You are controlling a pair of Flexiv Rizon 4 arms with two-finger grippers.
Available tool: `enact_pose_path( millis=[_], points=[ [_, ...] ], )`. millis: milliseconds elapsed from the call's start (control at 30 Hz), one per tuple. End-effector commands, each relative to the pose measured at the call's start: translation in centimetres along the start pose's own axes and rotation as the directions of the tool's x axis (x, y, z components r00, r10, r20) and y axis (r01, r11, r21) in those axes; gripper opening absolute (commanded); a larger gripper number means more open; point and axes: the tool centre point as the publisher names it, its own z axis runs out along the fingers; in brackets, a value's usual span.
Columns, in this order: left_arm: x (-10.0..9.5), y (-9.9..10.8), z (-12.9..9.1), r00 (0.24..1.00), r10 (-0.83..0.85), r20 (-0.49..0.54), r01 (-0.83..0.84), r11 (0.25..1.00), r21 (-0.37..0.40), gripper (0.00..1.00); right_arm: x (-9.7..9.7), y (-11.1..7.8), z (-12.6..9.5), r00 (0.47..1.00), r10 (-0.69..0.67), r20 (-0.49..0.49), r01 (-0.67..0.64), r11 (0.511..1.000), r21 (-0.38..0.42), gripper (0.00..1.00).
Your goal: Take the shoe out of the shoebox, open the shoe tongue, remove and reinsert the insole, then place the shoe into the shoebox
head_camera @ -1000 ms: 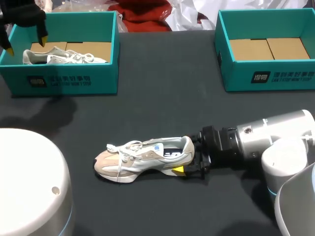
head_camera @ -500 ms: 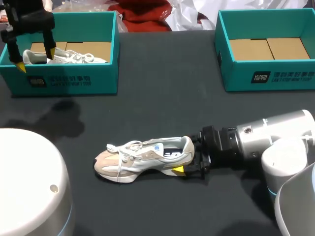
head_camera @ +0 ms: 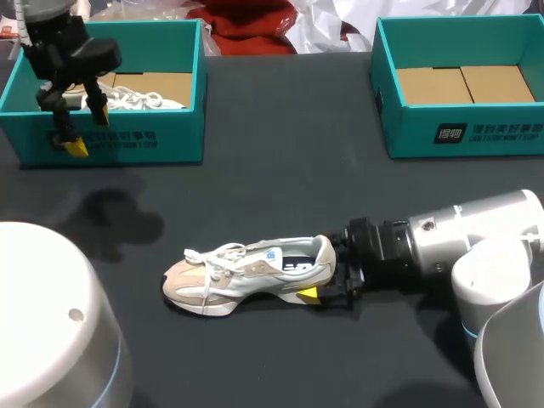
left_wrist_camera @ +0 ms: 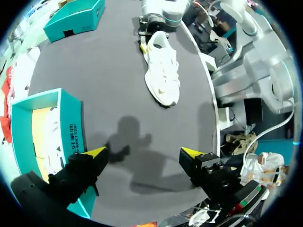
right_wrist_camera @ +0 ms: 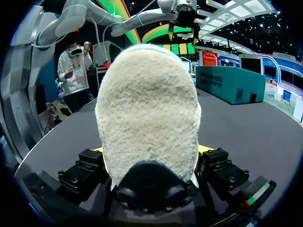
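A beige and white shoe [head_camera: 246, 274] stands upright on the black table, toe to the left. My right gripper [head_camera: 327, 276] comes in from the right and is shut on the shoe's heel; in the right wrist view the fleecy heel [right_wrist_camera: 147, 118] fills the gap between both fingers. My left gripper [head_camera: 87, 132] hangs open and empty above the front wall of the left teal shoebox [head_camera: 170, 140]. In the left wrist view the gripper [left_wrist_camera: 142, 153] has bare table between its fingers, with the shoe [left_wrist_camera: 162, 71] well ahead of it and the shoebox [left_wrist_camera: 71, 132] beside one finger.
A second white shoe [head_camera: 136, 99] lies inside the left shoebox. Another teal shoebox [head_camera: 459, 132] stands at the back right, holding only cardboard. My left arm's white base [head_camera: 51, 323] fills the front left corner.
My left gripper has moved from the left shoebox's far left corner rightward and forward, coming over its front wall. The right gripper and the shoe have kept still.
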Motion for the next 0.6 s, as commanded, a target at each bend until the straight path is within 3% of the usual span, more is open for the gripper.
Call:
enact_pose_path(
  millis=[33, 600],
  points=[
    [0.6, -0.4, 0.2, 0.754, -0.657, 0.024, 0.622, 0.725, 0.297, 1.00, 0.0, 0.1, 0.2, 1.000, 0.000, 0.002, 0.000, 1.000, 0.003, 0.00],
    [2.8, -7.3, 3.1, 0.650, -0.740, 0.172, 0.712, 0.672, 0.203, 1.00, 0.0, 0.1, 0.2, 1.000, 0.000, 0.002, 0.000, 1.000, 0.003, 0.00]
  ],
)
